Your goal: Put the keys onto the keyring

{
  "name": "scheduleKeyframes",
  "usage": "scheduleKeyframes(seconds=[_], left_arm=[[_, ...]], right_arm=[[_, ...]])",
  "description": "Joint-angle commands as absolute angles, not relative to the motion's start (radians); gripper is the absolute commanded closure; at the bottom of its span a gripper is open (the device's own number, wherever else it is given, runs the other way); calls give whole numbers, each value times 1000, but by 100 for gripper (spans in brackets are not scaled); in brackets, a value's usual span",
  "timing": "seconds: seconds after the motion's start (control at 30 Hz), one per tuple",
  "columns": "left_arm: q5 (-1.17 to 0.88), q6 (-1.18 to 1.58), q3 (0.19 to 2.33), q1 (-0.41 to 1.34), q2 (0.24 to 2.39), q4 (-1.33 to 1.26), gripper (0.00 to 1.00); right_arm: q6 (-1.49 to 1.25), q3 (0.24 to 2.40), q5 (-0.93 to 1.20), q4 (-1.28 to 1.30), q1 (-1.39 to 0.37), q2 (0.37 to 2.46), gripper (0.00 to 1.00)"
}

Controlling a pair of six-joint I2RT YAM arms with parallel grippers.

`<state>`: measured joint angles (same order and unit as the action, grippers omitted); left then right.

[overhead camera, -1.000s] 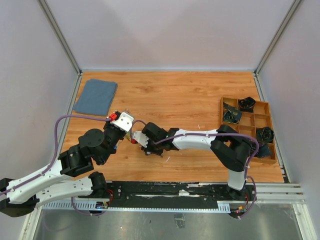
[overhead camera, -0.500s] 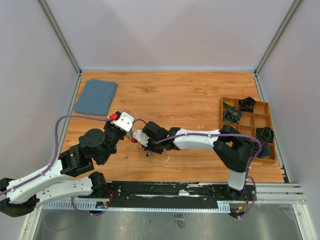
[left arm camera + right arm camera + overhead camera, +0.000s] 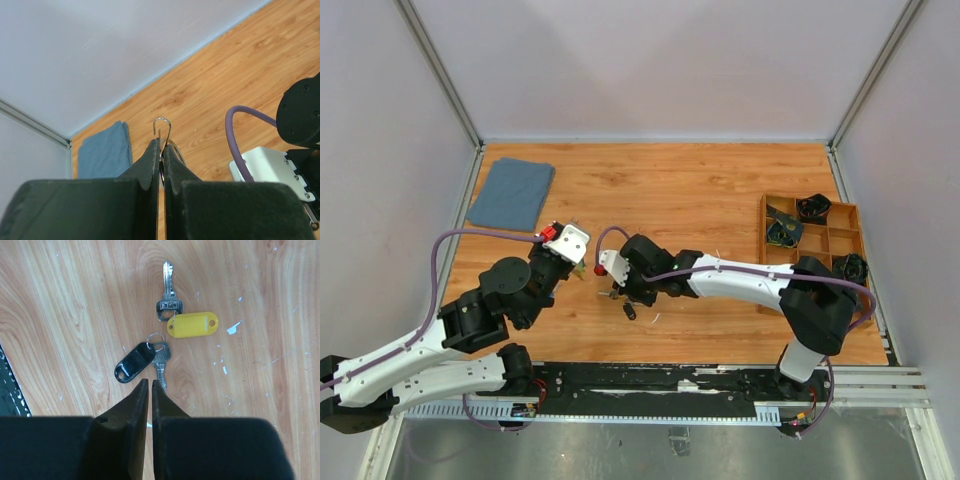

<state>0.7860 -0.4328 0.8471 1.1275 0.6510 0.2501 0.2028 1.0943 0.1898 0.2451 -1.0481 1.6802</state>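
My left gripper [image 3: 161, 150] is shut on the keyring [image 3: 176, 148], a thin silver wire loop whose hooked open end [image 3: 161, 122] sticks up past the fingertips. In the top view the left gripper [image 3: 582, 266] is held above the table's left middle. My right gripper [image 3: 150, 382] is shut and empty, just above the wood. Ahead of it lie a silver key [image 3: 167, 294] with a yellow tag [image 3: 192, 324], and a second silver key [image 3: 160, 365] joined by a small ring to a black tag [image 3: 134, 363]. The top view shows the right gripper [image 3: 620, 296] right of the left one, with the black tag [image 3: 629, 311] below it.
A folded blue cloth [image 3: 512, 193] lies at the back left and also shows in the left wrist view [image 3: 104, 151]. A wooden compartment tray [image 3: 861, 240] with dark items stands at the right edge. The right arm's purple cable [image 3: 240, 130] loops close to the left gripper.
My right gripper has moved up, away from the table. The black tag now shows on the table below it. The left arm has not moved.
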Motion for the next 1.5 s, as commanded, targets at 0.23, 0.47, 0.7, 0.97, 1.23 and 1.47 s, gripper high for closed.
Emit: scheduleKeyframes(seconds=[0.23, 0.47, 0.7, 0.97, 1.23, 1.47], left_arm=[[771, -433, 884, 1122, 658, 210, 100], [772, -433, 882, 1123, 655, 211, 99], [772, -434, 875, 1122, 661, 204, 100], [770, -434, 874, 1123, 665, 201, 99], [773, -433, 873, 1123, 664, 204, 99], [774, -435, 870, 1122, 663, 204, 99]], right_arm=[[-132, 1153, 212, 285, -1035, 1734, 62], [-377, 1143, 88, 320, -1040, 1738, 61], [-497, 1122, 128, 331, -1059, 1766, 62], [-529, 1120, 142, 327, -1060, 1815, 63], [-550, 1104, 165, 295, -1061, 1835, 80], [-517, 1055, 122, 270, -1056, 1772, 99]])
